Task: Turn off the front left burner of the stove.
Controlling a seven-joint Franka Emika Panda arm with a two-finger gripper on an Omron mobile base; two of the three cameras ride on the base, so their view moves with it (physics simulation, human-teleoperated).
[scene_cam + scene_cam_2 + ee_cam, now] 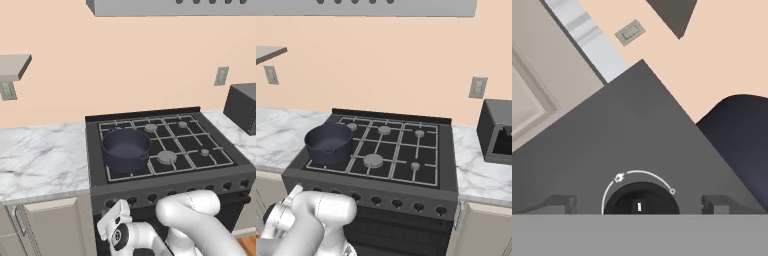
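Look at the stove (170, 150) — it is wide and dark, and it sits between two white marble counters (42, 160). A dark blue pot (126, 148) stands on the front left burner (127, 167), so you see just the thin light grey bars around it. A big grey cap (167, 157) lies just to the right of the pot. A row of small round black knobs runs along the front of the stove.

Your gripper (638, 204) is low, right in front of the stove's left end. In the hand view its two dark fingertips (559, 203) stand wide apart, one on each side of a round black knob (640, 201) — they are not touching it. The knob has a small white mark and a thin white arc over it. A dark microwave (243, 107) sits on the right counter.
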